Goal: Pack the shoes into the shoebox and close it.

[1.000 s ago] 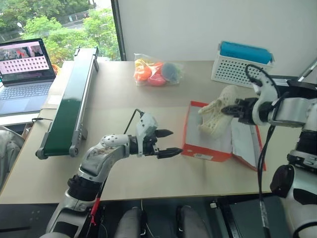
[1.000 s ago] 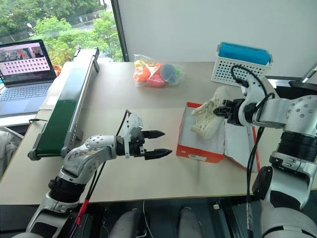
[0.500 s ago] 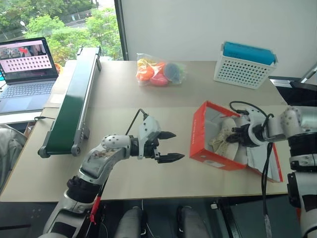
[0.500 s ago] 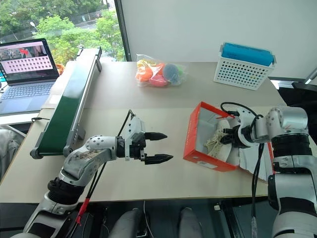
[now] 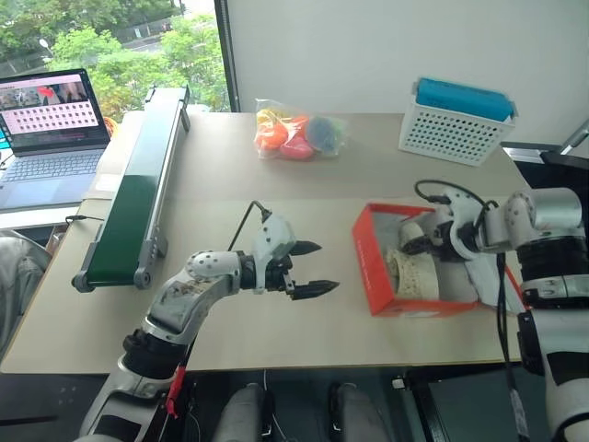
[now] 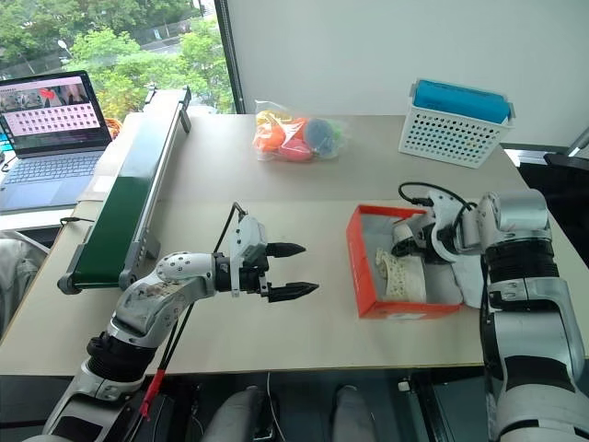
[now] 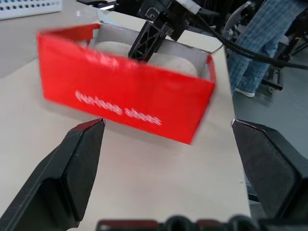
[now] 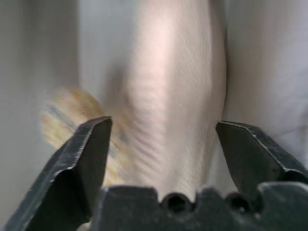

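**Inside the red box, under the right gripper: shoes lying in the tissue**

Below the right gripper (image 6: pixel 411 241), the cream knit low sneakers (image 6: pixel 401 271) lie inside the orange-red rectangular cardboard shoebox (image 6: pixel 398 305), on its white lining. The right gripper's black fingers (image 8: pixel 82 159) stand spread apart just above one sneaker, and the right wrist view shows the pale knit surface between them with a gap on either side, so nothing is pinched. That gripper points down into the middle of the box.

Off to the left gripper's (image 5: pixel 313 267) front, across a strip of bare beige tabletop (image 5: pixel 230 175), stands the box's near red wall with white print (image 7: pixel 120 108). The left gripper is spread wide, holds nothing, and points level at that wall without touching it.

Beyond the right gripper sits a white perforated plastic basket (image 5: pixel 451 133); farther off, a clear bag of coloured items (image 5: pixel 296 134). A long green conveyor (image 5: pixel 133 193) runs well away beyond the left gripper, leaving open table between.
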### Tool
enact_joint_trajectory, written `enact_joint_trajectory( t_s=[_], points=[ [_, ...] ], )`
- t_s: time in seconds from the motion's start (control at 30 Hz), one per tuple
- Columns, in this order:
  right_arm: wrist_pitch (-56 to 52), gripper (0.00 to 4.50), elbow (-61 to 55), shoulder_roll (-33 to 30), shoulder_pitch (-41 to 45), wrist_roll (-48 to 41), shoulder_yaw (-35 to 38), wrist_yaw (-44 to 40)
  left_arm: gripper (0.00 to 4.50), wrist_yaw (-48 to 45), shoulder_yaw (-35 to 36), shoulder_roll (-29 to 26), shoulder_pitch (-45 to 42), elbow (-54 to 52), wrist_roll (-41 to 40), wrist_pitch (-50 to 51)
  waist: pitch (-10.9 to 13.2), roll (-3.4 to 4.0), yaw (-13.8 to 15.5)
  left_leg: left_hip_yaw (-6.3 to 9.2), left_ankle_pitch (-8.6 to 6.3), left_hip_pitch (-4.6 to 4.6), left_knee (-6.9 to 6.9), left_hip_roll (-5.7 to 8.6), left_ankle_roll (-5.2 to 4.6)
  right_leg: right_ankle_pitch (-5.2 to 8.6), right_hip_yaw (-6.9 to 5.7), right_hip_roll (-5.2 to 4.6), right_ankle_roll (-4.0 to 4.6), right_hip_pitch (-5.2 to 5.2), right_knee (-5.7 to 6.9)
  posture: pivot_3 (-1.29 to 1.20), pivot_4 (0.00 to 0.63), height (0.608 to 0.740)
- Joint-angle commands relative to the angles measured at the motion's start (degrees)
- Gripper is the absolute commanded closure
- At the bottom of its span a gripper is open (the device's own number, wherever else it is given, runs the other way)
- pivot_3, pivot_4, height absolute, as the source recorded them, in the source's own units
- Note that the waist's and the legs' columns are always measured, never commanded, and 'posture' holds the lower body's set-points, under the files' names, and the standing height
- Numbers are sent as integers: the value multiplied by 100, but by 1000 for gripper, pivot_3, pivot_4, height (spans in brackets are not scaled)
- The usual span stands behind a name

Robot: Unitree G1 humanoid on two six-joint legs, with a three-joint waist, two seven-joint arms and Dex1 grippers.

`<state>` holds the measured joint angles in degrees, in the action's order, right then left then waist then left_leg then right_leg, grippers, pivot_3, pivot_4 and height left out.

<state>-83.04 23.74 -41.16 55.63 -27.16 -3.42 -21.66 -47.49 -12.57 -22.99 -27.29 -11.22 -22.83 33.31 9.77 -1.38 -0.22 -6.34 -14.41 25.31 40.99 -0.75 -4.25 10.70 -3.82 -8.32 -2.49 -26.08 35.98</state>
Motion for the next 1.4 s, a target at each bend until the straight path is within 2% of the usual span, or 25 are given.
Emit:
enact_joint_trajectory(
  t_s=[0.03,0.1,0.2,0.3,0.37,0.47,0.67,0.7,0.73,0.8,0.9,1.07,1.4],
  points=[
    [-117,403,-1158,89,90,111,339,262,0,570,392,203,-295,342,234,-317,0,0,3,0,1,0,0,0,1,0,0,0,0,0,0,0,150,705],
    [-71,403,-1876,117,-111,176,282,356,0,1057,704,365,-449,668,362,-450,0,0,11,0,0,0,2,0,1,-1,-2,-1,0,1,0,0,150,705],
    [216,403,-2854,162,-447,332,98,474,0,2257,1348,552,-774,1426,773,-863,0,-1,54,3,0,1,3,2,-1,-1,-4,-3,-2,2,-1,0,150,705],
    [1794,403,-4205,435,-998,171,-54,-182,0,3748,1977,473,-1000,2268,1357,-1143,-1,-1,31,2,0,0,2,2,0,-3,-4,-3,-2,1,-1,0,150,705],
    [2563,403,-4845,451,-1455,159,-202,-584,0,4291,2193,422,-1055,2544,1574,-1163,-1,-1,-21,1,0,-1,-4,0,0,-4,-5,-1,-3,-2,-2,0,150,705],
    [3323,403,-5482,678,-2376,-92,-98,-1030,0,4332,2254,325,-946,2611,1658,-1023,-4,-16,6,4,4,-1,-6,2,7,-3,-12,-1,-5,1,1,0,150,705],
    [4324,403,-5297,805,-3270,403,-348,-1204,0,4406,2377,60,-790,2808,1825,-1074,-8,-25,87,1,-8,1,37,6,-10,-13,-18,-9,-19,25,-13,0,150,705],
    [4375,403,-5238,854,-3306,432,-367,-1204,0,4453,2427,22,-799,2878,1839,-1111,-10,-27,84,2,-9,0,39,5,-10,-14,-18,-9,-18,26,-15,0,150,705],
    [4413,183,-5198,893,-3322,458,-380,-1204,0,4481,2460,-2,-809,2931,1844,-1137,-10,-27,80,2,-8,-3,39,4,-9,-16,-18,-9,-15,26,-14,0,150,705],
    [4445,183,-5033,1045,-3374,392,-390,-1249,0,4537,2518,-91,-833,3108,1879,-1234,-11,-28,75,3,-6,-6,33,1,-4,-17,-18,-8,-14,22,-10,0,150,705],
    [4801,183,-4827,940,-3456,704,-754,-1533,0,4569,2603,-170,-869,3374,1887,-1313,-11,-28,75,0,1,-6,19,1,7,-19,-19,-7,-10,7,-3,0,150,705],
    [5294,183,-4621,1093,-3402,1111,-850,-1420,0,4628,2633,-219,-907,3504,1889,-1302,-11,-29,74,-8,2,-5,26,0,8,-19,-22,-7,-10,7,-3,0,150,705],
    [5168,183,-4602,1359,-3387,1396,-1059,-1371,0,4786,2727,-331,-908,3560,1870,-1146,-12,-31,72,-7,2,-5,25,-1,9,-20,-22,-7,-8,5,0,0,150,705]
  ],
)
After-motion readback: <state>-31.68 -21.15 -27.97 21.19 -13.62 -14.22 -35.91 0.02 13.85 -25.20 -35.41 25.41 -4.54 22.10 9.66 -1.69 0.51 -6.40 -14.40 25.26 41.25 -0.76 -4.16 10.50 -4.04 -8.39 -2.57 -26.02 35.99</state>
